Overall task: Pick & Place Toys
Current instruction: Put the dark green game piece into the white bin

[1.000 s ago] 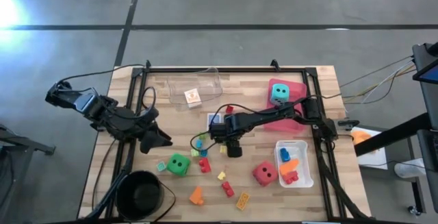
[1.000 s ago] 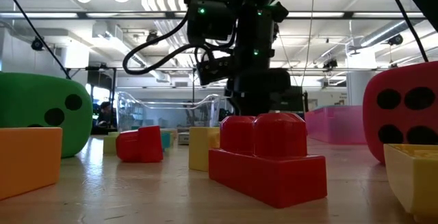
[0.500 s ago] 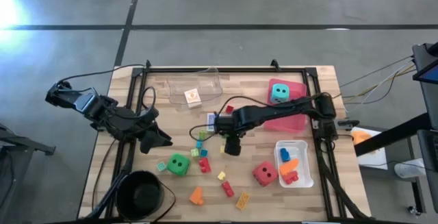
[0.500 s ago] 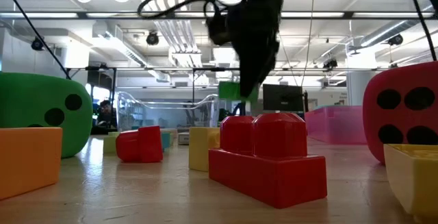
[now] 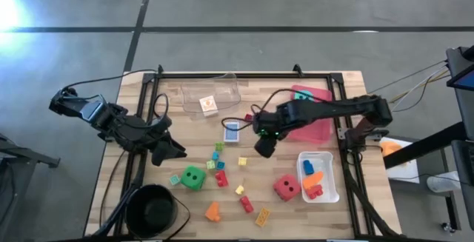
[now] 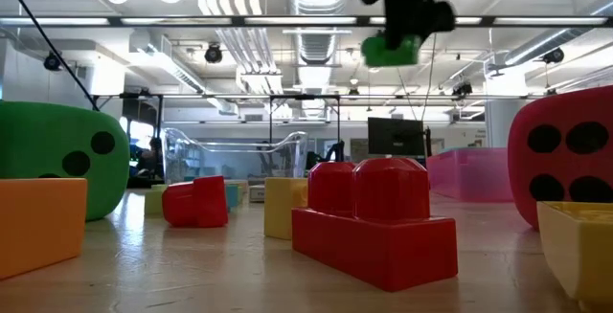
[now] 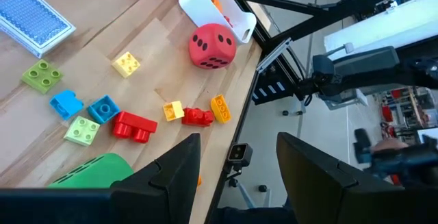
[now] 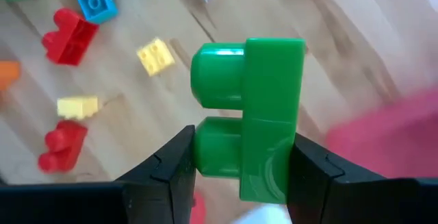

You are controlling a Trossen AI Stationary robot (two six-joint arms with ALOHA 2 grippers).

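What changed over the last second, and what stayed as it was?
The right gripper, shut on a green brick, rose from the table and swung toward the white tray, uncovering the blue card box. The left gripper stayed parked at the table's left side; the loose bricks and dice did not move.

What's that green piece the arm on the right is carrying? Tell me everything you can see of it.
It is a green brick of glossy plastic: a flat-sided block with two round studs on one face. The right gripper holds it, one dark finger against each side, with the studs pointing sideways. It hangs in the air, clear of the wooden table, and touches nothing but the fingers. In the low view it shows high above the other toys.
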